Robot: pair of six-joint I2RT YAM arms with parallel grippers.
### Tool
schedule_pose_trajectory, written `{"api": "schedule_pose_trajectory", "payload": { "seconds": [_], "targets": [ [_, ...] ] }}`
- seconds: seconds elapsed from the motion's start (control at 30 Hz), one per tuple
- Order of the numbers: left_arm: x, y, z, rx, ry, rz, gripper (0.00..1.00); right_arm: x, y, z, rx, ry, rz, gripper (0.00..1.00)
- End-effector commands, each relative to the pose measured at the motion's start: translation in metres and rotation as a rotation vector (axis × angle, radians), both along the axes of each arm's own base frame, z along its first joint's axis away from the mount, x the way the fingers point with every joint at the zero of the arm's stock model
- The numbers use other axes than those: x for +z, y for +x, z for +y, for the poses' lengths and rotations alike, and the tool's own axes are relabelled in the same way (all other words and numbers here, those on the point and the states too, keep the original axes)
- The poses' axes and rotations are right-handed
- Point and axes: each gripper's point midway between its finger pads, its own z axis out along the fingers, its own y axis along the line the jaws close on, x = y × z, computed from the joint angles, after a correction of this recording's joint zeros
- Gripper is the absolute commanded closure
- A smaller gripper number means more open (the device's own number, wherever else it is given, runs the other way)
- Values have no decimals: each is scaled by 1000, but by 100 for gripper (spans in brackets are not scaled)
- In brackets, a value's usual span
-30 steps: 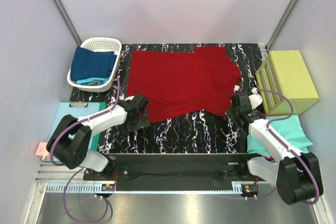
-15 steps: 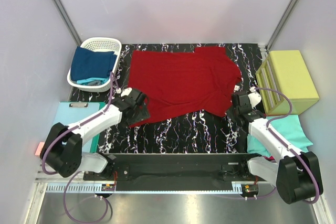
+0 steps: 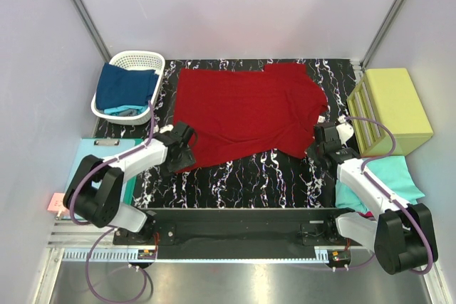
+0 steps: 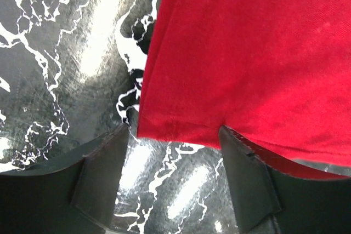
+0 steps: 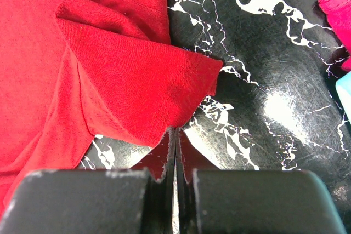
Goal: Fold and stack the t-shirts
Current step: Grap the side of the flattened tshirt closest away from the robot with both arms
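The dark red t-shirt (image 3: 246, 115) lies spread flat on the black marbled table (image 3: 271, 176). My left gripper (image 3: 182, 150) is open at the shirt's near left corner. In the left wrist view the hem corner (image 4: 181, 127) lies between the two fingers (image 4: 101, 176), low on the table. My right gripper (image 3: 318, 144) is shut at the shirt's right sleeve (image 5: 142, 80). Its tips (image 5: 175, 135) pinch the sleeve's hem edge. Navy blue and teal shirts (image 3: 127, 87) lie in a white basket (image 3: 140, 58). A teal shirt (image 3: 388, 176) lies at the right with a magenta one (image 5: 337, 4) beside it.
A yellow-green box (image 3: 392, 108) stands at the right, close behind my right arm. A pale-blue sheet on a clipboard (image 3: 92, 161) lies left of my left arm. A pink note (image 3: 55, 202) lies at the near left edge. Pale walls close in three sides.
My left gripper has shifted a little back and to the left, onto the shirt's near left corner. The right gripper and the shirt have not moved.
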Motion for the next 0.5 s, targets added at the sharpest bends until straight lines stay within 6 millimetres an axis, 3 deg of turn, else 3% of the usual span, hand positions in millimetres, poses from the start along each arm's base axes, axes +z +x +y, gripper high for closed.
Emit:
{"api": "schedule_pose_trajectory", "payload": {
  "seconds": [0.0,0.23,0.3,0.4,0.47],
  "targets": [
    [-3,10,3,26,10,-26,31,14,11,3,11,-5,-40,100],
    [0,12,3,21,12,-40,41,12,10,3,11,-5,-37,100],
    [4,13,1,16,5,-46,37,11,10,2,8,-4,-36,100],
    [12,14,-1,8,-4,-43,18,10,9,3,9,-6,-35,100],
    [20,13,-2,3,-16,-50,14,11,9,2,6,-9,-36,100]
  ]
}}
